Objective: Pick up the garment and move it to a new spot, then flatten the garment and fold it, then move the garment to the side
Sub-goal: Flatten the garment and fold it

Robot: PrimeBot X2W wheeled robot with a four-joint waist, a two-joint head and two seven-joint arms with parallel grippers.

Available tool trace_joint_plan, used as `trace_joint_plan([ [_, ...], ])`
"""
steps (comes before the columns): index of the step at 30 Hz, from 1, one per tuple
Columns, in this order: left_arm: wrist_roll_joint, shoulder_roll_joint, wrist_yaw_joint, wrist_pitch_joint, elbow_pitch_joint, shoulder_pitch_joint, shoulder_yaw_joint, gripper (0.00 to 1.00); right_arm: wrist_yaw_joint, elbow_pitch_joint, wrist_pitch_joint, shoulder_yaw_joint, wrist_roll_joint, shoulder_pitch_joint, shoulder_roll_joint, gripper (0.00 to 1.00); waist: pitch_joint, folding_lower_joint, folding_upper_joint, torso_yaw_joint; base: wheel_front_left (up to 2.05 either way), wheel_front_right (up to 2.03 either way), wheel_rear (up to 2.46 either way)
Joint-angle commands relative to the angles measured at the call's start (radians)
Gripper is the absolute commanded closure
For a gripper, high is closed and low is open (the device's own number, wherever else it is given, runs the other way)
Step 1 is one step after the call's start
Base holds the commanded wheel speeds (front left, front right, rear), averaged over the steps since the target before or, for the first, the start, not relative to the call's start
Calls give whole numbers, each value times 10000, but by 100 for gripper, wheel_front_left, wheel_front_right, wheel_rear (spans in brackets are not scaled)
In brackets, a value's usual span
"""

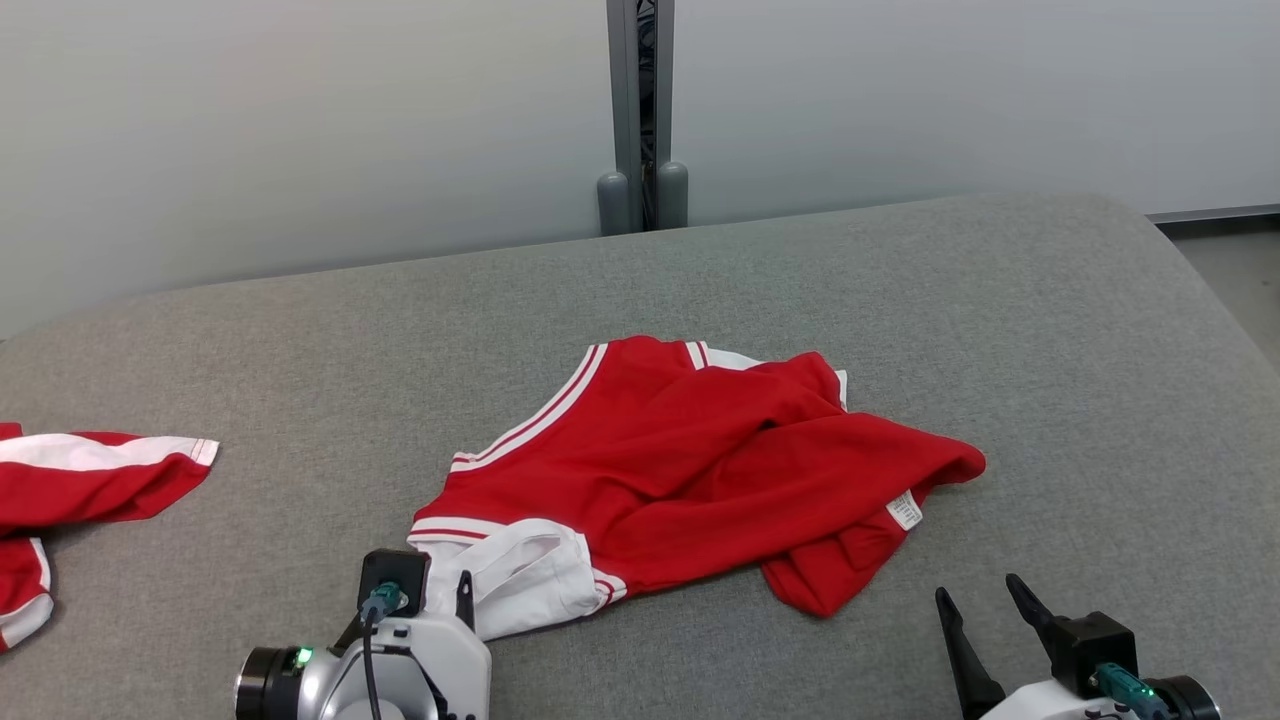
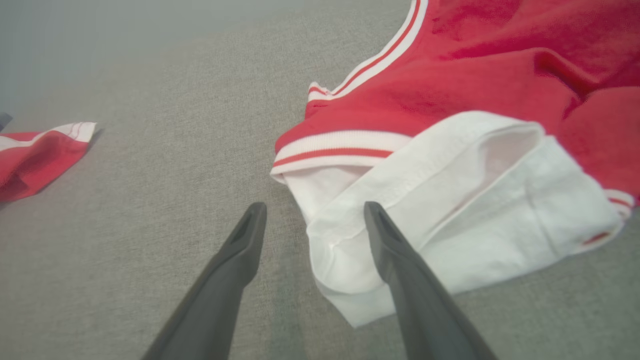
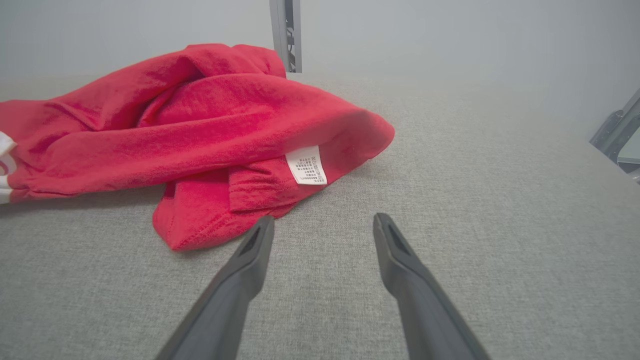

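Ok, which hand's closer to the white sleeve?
Left. The left hand is at the white sleeve edge; the right hand is across the garment, by its red hem.

I can make out one white label [image 3: 306,165] sewn into a fold of the red garment [image 3: 200,115]. It carries several lines of tiny dark print, too small for me to read.

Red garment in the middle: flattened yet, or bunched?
Bunched. The red garment lies crumpled on the grey surface, its body lapped over itself, care label showing, white sleeve doubled up.
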Motion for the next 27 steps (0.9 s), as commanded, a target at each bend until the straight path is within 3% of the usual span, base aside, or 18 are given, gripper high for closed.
trace_joint_plan([
  [1, -152, 52, -19, 30, -61, 177, 75, 0, 3, 11, -44, -23, 53, 64, -78, 0, -25, 0, 0, -16, 0, 0, 0],
  [6, -476, 52, -82, 473, -273, 681, 124, 0, 3, -5, -44, -66, 54, 102, -53, 0, -102, 0, 0, -1, 0, 0, 0],
  [7, -560, 44, -157, 534, -343, 749, 119, 17, 3, -16, -44, -72, 64, 113, -49, 0, -108, 0, 0, 19, 0, 0, 0],
  [8, -613, 42, -203, 547, -430, 808, 97, 53, 3, -32, -44, -87, 70, 118, -48, 0, -111, 0, 0, 45, 0, 0, 0],
  [9, -635, 48, -228, 541, -487, 863, 79, 62, 3, -42, -44, -92, 71, 116, -51, 0, -112, 0, 0, 68, 0, 0, 0],
  [10, -630, 75, -243, 508, -531, 917, 63, 93, 3, -43, -44, -61, 63, 111, -59, 0, -112, 0, 0, 90, 0, 0, 0],
  [11, -681, 78, -267, 450, -599, 947, 79, 100, 3, -42, -44, -41, 65, 106, -64, 0, -113, 0, 0, 111, 0, 0, 0],
  [18, -754, 252, -149, -261, -994, 1117, 208, 100, 3, -1, -44, -2, 80, 116, -122, 0, -127, 0, 0, 300, 0, 0, 0],
  [27, -899, 826, 395, -1916, -2268, 1503, 962, 100, 3, 60, -42, -6, 146, 169, -85, 0, -186, 0, 0, 542, 0, 0, 0],
])
